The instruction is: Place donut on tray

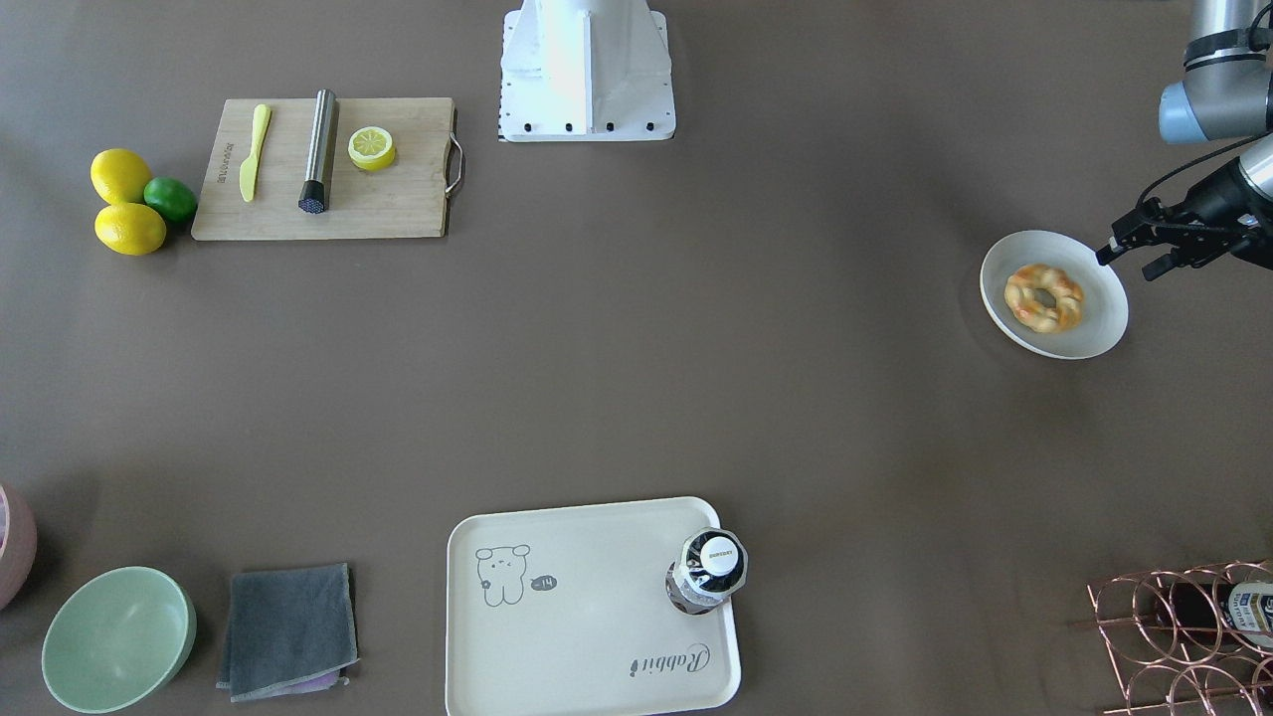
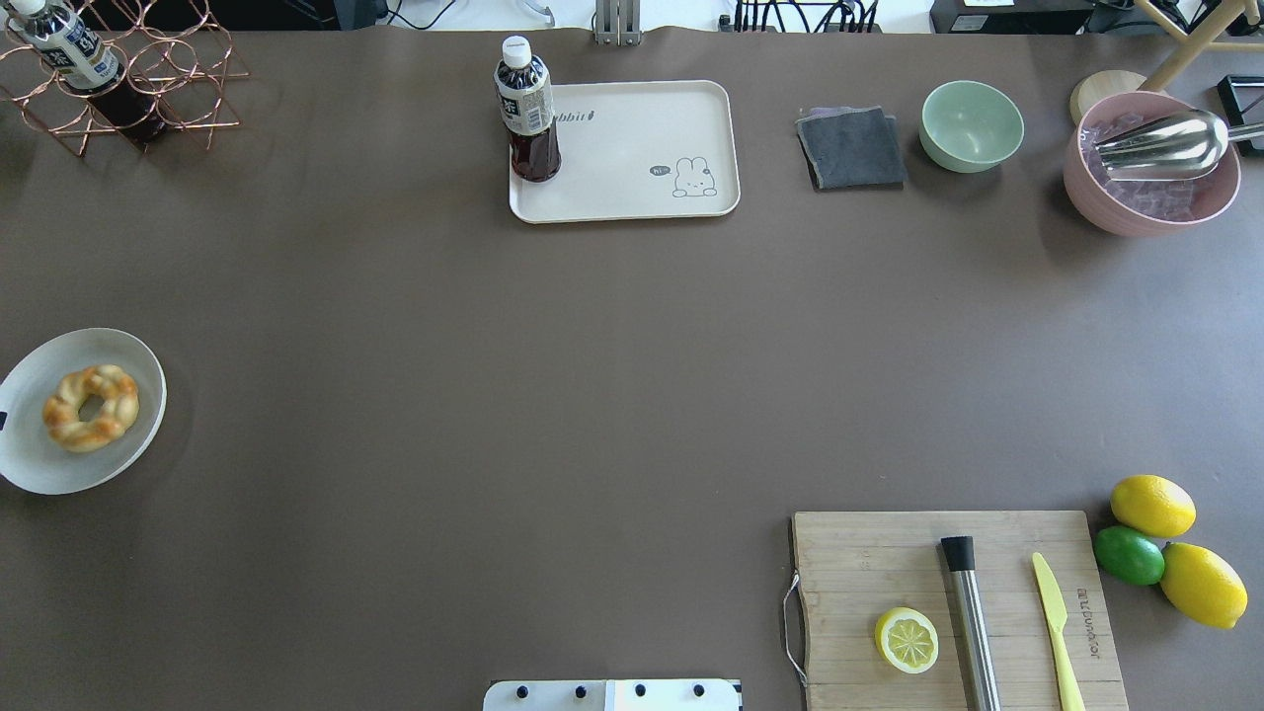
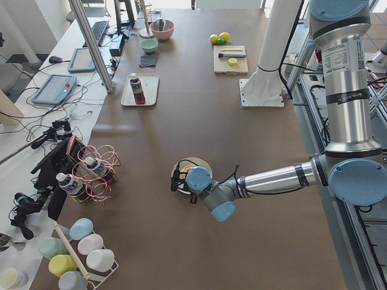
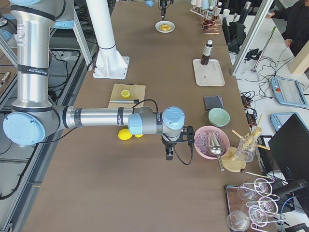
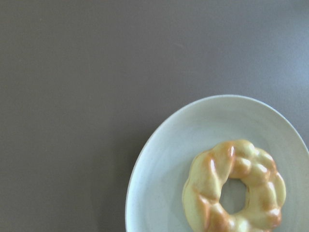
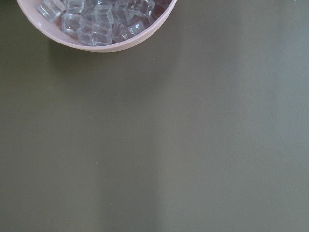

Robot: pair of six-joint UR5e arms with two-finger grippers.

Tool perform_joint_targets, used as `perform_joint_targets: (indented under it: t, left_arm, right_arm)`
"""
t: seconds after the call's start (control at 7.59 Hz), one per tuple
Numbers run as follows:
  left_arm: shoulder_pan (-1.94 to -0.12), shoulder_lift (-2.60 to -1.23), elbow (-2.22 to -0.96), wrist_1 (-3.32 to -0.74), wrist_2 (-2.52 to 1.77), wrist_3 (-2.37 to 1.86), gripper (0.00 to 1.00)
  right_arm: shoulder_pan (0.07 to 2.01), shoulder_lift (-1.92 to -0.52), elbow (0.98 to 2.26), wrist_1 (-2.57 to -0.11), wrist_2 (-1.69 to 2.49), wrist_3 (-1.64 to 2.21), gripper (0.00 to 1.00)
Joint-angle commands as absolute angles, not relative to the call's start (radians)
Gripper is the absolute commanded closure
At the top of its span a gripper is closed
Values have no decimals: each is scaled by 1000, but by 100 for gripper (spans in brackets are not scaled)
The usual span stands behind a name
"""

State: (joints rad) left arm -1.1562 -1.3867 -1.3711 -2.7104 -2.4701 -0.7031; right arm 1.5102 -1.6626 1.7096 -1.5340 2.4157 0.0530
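The donut (image 1: 1042, 296), a braided pale yellow ring with orange-brown patches, lies on a round off-white plate (image 1: 1094, 333) at the table's left end. It also shows in the overhead view (image 2: 91, 407) and the left wrist view (image 5: 234, 188). My left gripper (image 1: 1129, 262) hovers over the plate's outer edge, beside the donut, open and empty. The cream tray (image 1: 587, 636) with the rabbit drawing lies far off at the operators' edge (image 2: 642, 148). My right gripper (image 4: 168, 151) shows only in the right side view, near the pink bowl; it is open and empty.
A dark bottle (image 2: 529, 114) stands on the tray's corner. A copper wire rack (image 2: 128, 89) holds another bottle. A grey cloth (image 2: 851, 148), green bowl (image 2: 972, 125) and pink ice bowl (image 2: 1150, 168) sit along the far edge. A cutting board (image 2: 889, 553), lemons and a lime are near right.
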Motion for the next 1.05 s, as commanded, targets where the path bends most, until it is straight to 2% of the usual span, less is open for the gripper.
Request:
perform_joint_targets:
  t: [0.0, 0.53, 0.66, 0.79, 0.92]
  left_arm:
    - [-1132, -1379, -1342, -2726, -2442, -696, 16]
    - [-1124, -1440, -1293, -2720, -2399, -703, 28]
    - [-1123, -1448, -1279, -2720, -2379, -700, 35]
    - [-1124, -1448, -1278, -2720, -2381, -704, 63]
    - [-1123, -1448, -1278, -2721, -2381, -703, 82]
  right_arm:
    - [1509, -1657, 1710, -1534, 2416, 54, 0]
    - [1509, -1655, 1718, -1532, 2433, 52, 0]
    - [1509, -1654, 1718, -1532, 2433, 52, 0]
    - [1509, -1654, 1720, -1532, 2433, 52, 0]
    - [1509, -1654, 1718, -1532, 2433, 52, 0]
